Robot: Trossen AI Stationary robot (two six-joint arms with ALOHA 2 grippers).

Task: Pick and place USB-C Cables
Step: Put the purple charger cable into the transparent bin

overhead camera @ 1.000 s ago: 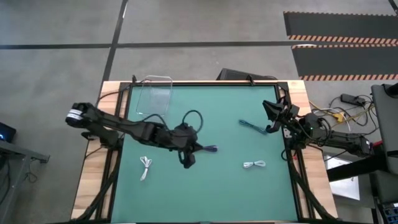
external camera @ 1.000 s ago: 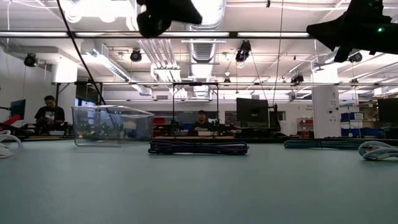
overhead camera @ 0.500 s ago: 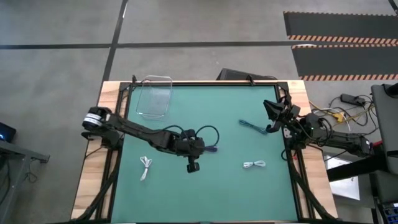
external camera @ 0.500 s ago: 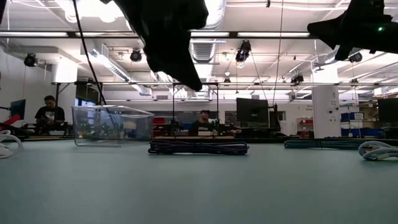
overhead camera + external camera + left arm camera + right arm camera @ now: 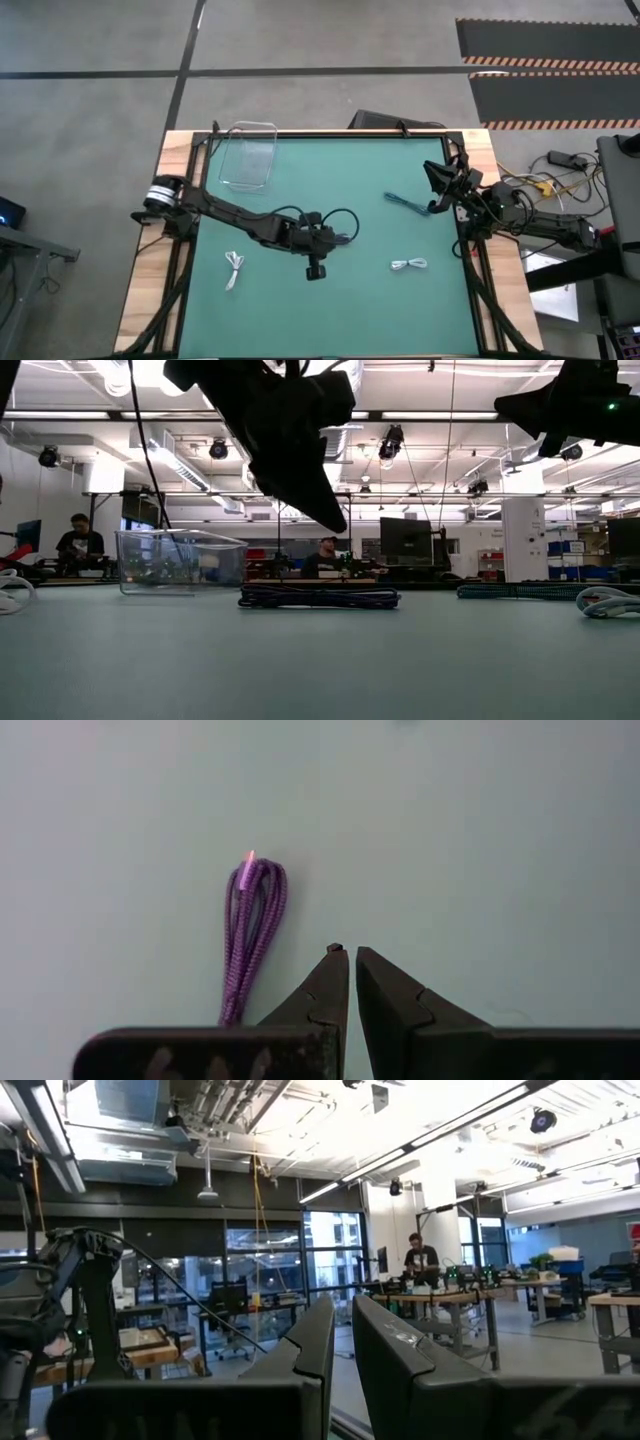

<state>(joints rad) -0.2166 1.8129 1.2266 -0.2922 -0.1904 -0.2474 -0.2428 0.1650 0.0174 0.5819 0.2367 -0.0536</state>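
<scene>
Green matting fills your table: mid-table lies the purple cable (image 5: 252,935), just beside your left gripper (image 5: 348,955), fingers nearly together, long axis parallel to them. Right gripper (image 5: 340,1315), similarly narrow, waits at the table's right edge.

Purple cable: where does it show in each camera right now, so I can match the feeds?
High view: purple cable mid-table, partly under the left gripper.
Low view: centre, lying flat.
Left wrist view: beside the shut fingers.
Right wrist view: not in it.
Shared landmark: the left gripper.
</scene>
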